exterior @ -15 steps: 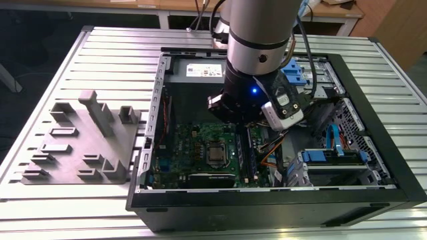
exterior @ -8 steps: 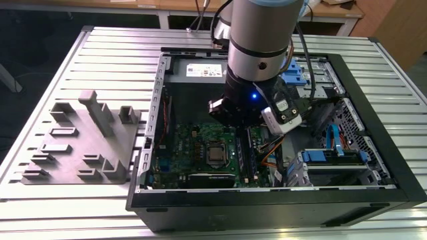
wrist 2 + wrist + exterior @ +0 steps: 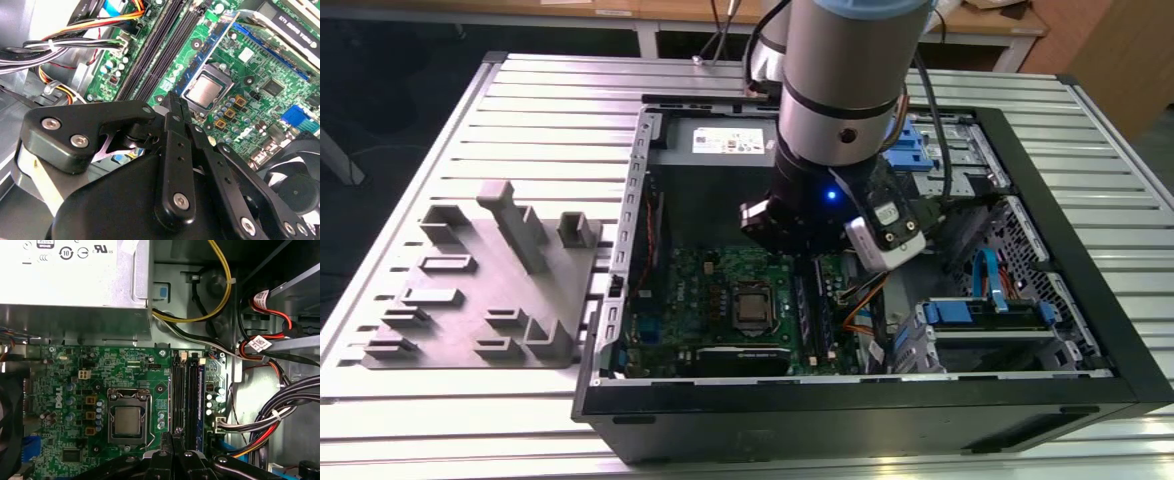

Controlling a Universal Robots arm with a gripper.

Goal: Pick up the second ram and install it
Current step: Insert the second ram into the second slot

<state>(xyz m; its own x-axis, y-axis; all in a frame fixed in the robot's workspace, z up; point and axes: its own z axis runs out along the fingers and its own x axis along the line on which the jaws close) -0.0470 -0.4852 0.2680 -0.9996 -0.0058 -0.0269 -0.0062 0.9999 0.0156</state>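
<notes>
Scene: an open black computer case (image 3: pixel 854 425) lies on the ribbed metal counter (image 3: pixel 547 110). A grey plastic block with upright posts (image 3: pixel 480 290) stands at the exterior view's left, well apart from the work.
Arm: it reaches down into the case at the middle of the exterior view, above the green motherboard (image 3: pixel 105 372).
Jaws: the black gripper (image 3: pixel 175 434) has its jaws closed, tip against tip, and I see nothing held between them.
Task's thing: I take the second ram (image 3: pixel 178 400) to be the long, narrow dark stick in the slot nearest the square silver processor (image 3: pixel 127 421). A similar dark strip (image 3: pixel 192 400) runs just beside it. Whether the stick is fully seated I cannot tell.
Ram to jaws: in both wrist views the closed tips sit over one end of that stick, in line with it. Whether they touch it or hang a little above is not clear.
Risk, slipping: if the tips are off the stick's thin edge, a push may slide onto the motherboard or the neighbouring strip.
Risk, tilting: pressure on one end only may seat the stick crooked, with the far latch not closed.
Risk, cables: the bundle of coloured cables (image 3: pixel 280 410) lies near the slots and could catch on the arm.
</notes>
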